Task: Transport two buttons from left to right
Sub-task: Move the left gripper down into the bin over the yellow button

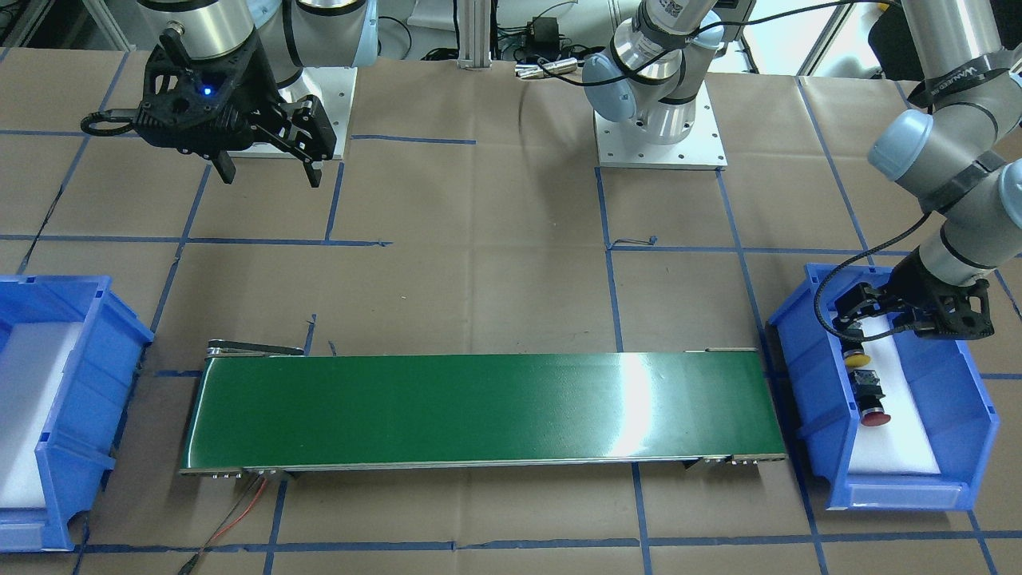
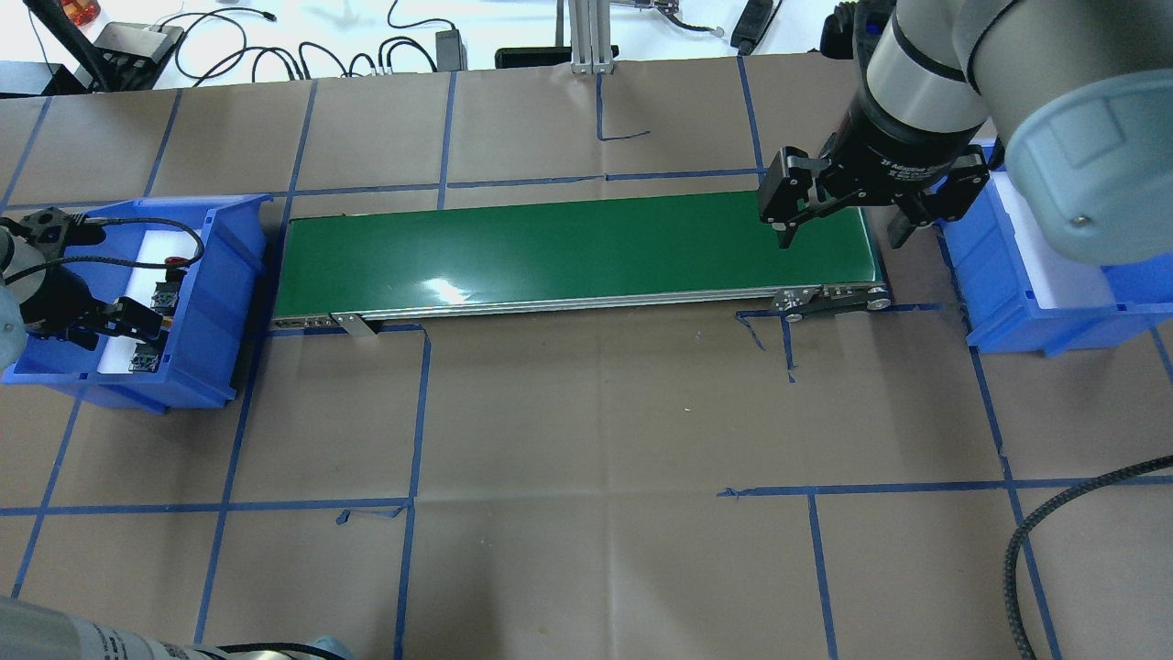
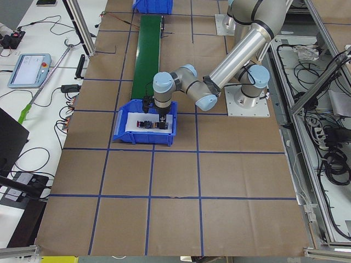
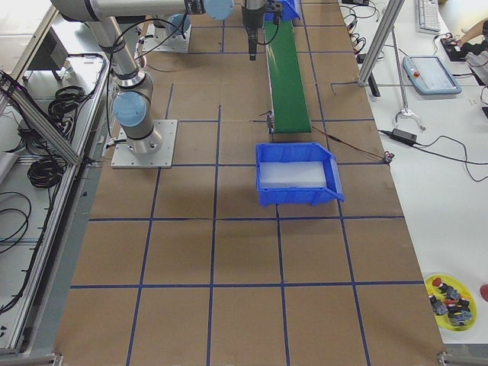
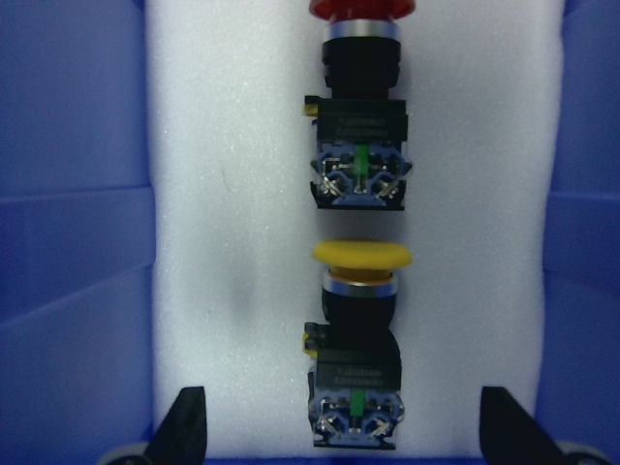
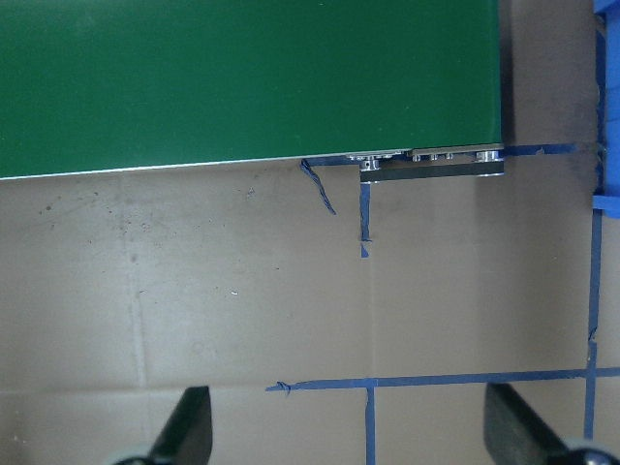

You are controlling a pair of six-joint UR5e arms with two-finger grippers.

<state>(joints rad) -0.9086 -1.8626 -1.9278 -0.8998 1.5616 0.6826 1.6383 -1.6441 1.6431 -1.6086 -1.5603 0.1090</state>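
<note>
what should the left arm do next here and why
Probably lower the left gripper straight down and shut it on the body of the yellow button. In the wrist view its fingers stand wide open either side of that button, holding nothing, and the red button lies apart beyond the yellow cap, so it should stay clear.

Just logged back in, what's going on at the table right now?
The left gripper is low in the left blue bin, jaws open either side of the yellow button and not gripping it. The red button lies just beyond it on the same white foam. The right gripper hangs open over bare table near the right end of the green conveyor, beside the right blue bin. Neither button has gone across yet.
</note>
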